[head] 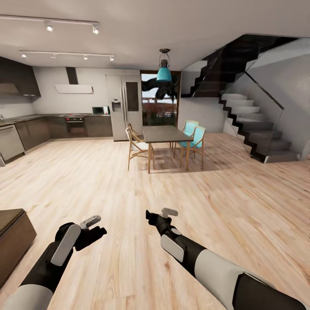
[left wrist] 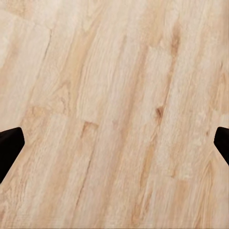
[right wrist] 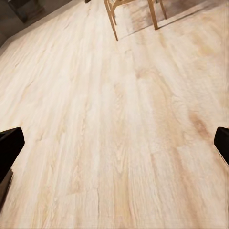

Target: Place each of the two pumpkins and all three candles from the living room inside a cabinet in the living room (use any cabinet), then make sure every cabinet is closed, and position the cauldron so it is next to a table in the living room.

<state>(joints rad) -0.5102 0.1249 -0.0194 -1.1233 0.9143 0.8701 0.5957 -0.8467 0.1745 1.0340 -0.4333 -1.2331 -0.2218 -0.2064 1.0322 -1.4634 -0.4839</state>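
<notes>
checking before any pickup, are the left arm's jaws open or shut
Open: in the left wrist view the left gripper has its dark fingertips at opposite edges, with bare wood floor between.

Head view faces the dining table point(head: 165, 134); wrist views overlook floor point(left wrist: 114, 114).

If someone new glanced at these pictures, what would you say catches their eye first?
Probably the dark dining table mid-room, with wooden and turquoise chairs around it and a teal pendant lamp above. Next, the black-edged staircase at right. Nearest, the left pincer and right pincer hang open over bare wood floor.
</notes>
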